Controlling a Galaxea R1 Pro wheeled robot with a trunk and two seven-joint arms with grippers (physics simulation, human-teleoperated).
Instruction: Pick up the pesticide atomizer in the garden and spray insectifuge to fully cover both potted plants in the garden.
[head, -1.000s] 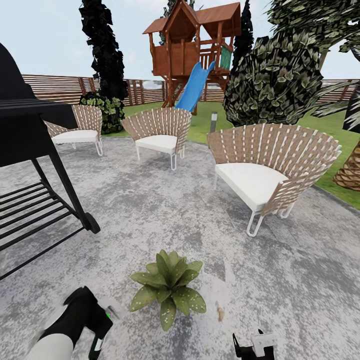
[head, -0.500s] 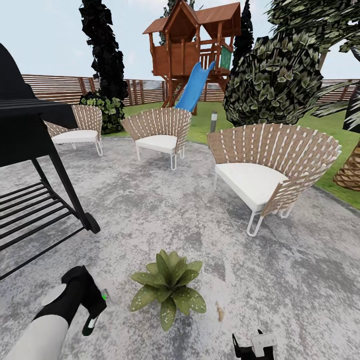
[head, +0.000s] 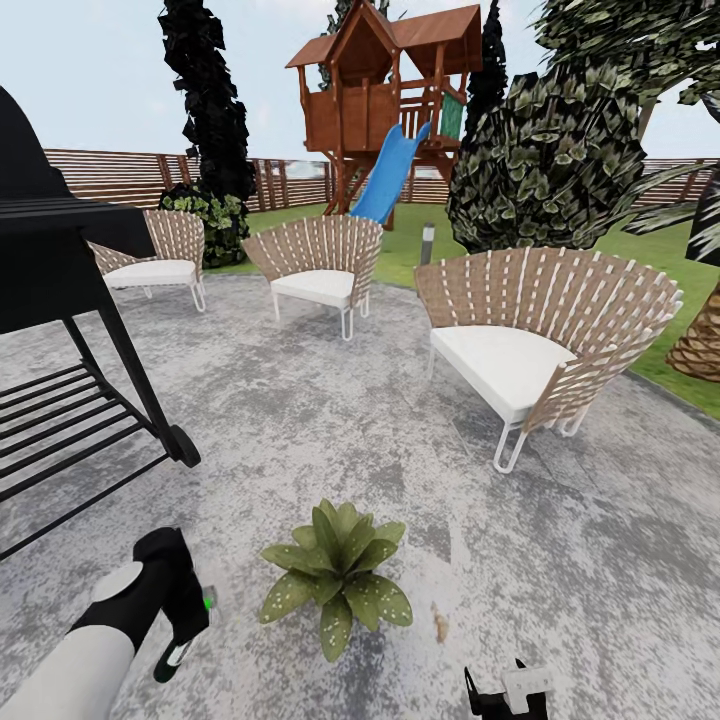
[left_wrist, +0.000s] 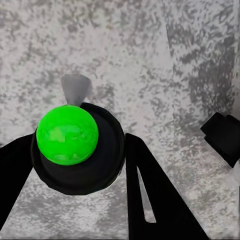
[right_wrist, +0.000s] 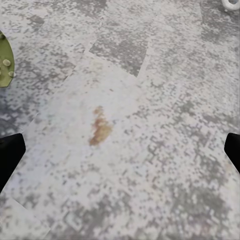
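Grey paved patio (head: 420, 430) is spread beneath everything. One potted plant (head: 336, 572) is seen just right of the left gripper (head: 185, 625), which is clamped on the pesticide atomizer (left_wrist: 75, 145); the right gripper (right_wrist: 120, 150) is held spread apart, empty.

A mottled grey paved patio (head: 330, 420) carries 3 woven chairs (head: 545, 335) with white cushions and a black grill (head: 60, 300). Beyond lie lawn (head: 660, 250), a wooden playhouse (head: 385, 90) with blue slide (head: 390, 180), trees, slatted fence (head: 110, 175), pale sky.
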